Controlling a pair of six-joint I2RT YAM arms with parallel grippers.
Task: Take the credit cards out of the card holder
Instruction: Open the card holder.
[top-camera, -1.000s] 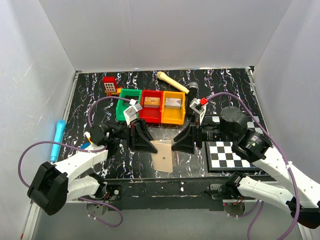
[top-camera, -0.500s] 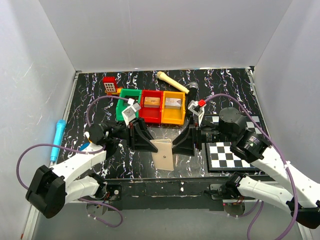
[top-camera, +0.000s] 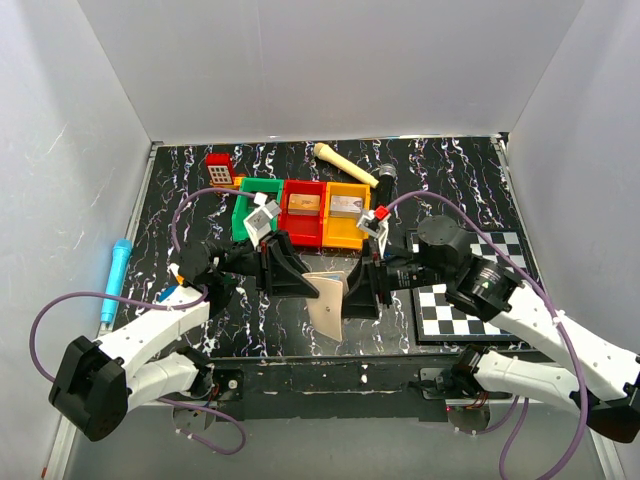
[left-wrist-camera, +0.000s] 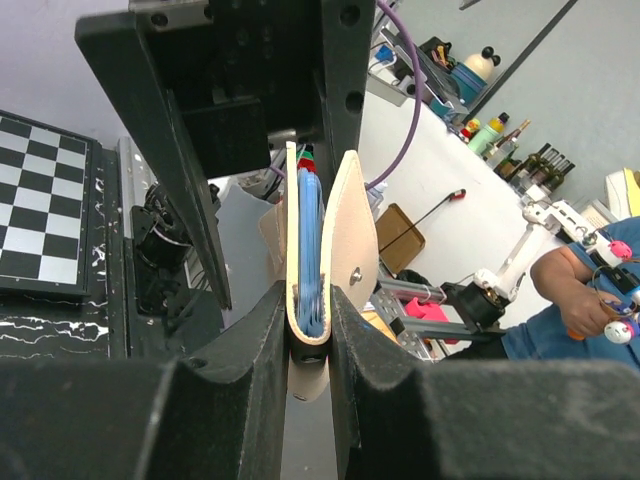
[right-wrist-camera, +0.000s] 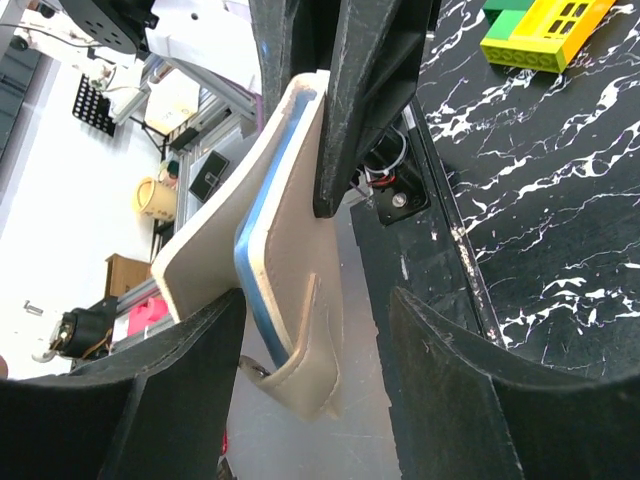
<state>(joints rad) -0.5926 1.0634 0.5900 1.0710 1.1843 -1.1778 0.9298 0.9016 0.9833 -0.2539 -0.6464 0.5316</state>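
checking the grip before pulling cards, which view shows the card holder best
Left wrist: the card holder sits edge-on, blue lining between tan flaps, pinched low by the left tool. Right wrist shows its tan outside and blue edge. Top external shows only a small tan shape.

The overhead camera sits high behind both arm bases and looks down over the whole black, white-veined table — a distant view. Each wrist camera sights closely along its own jaws, left gripper and right gripper facing each other. All three views share the cream-tan, blue-lined folded card holder at mid-table.
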